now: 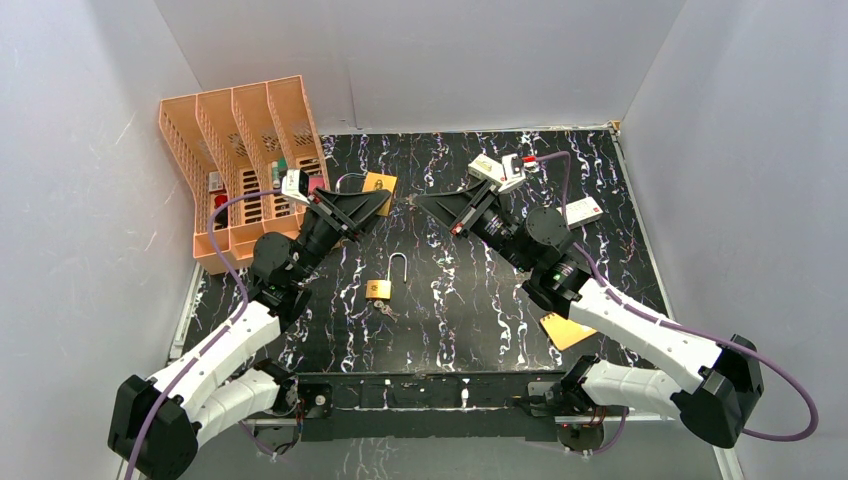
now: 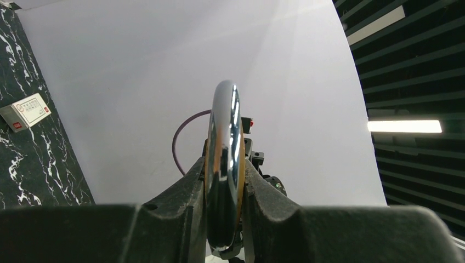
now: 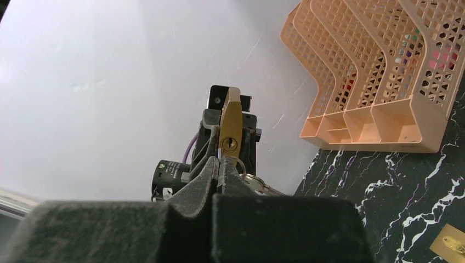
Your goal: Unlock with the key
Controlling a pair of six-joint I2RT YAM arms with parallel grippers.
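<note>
My left gripper [image 1: 383,200] is shut on a brass padlock [image 1: 380,184] and holds it raised over the far middle of the table. In the left wrist view its chrome shackle [image 2: 225,164] stands clamped between the fingers. My right gripper [image 1: 418,200] faces it tip to tip. It [image 3: 219,164] is shut on the small silver key [image 3: 257,183], whose ring and bow show beside the fingers. The blade is hidden between the pads. The padlock's keyhole end [image 3: 229,143] sits just beyond the fingertips. I cannot tell if the key touches it.
A second brass padlock [image 1: 379,288] with a raised shackle lies mid-table, small keys [image 1: 386,310] beside it. An orange file rack [image 1: 240,170] stands far left. A white box [image 1: 583,210] and a yellow card [image 1: 566,330] lie on the right.
</note>
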